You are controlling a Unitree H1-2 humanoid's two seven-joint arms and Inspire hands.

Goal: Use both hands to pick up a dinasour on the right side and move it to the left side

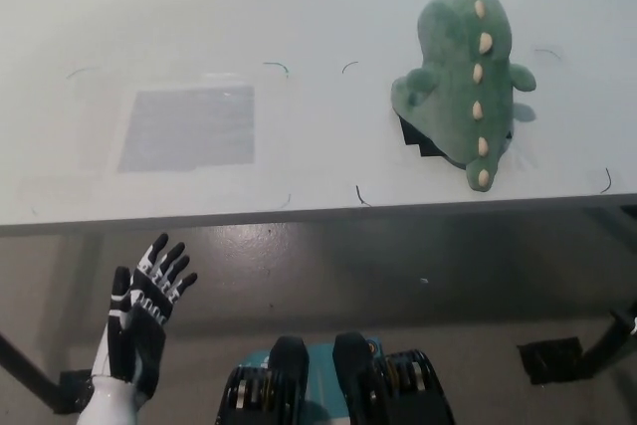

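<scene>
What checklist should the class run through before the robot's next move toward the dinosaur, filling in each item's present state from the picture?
1. Dinosaur on the right of the table: ok.
2. Left side free to receive it: ok; only a flat grey patch lies there.
3. Left hand open: ok; fingers spread, holding nothing, below the table's near edge.
4. Right hand in view: not ok; only a sliver of the arm at the right edge.
5. Both hands at the dinosaur: not ok.
6. What the dark thing under the dinosaur is: cannot tell.

Green dinosaur on table
</scene>
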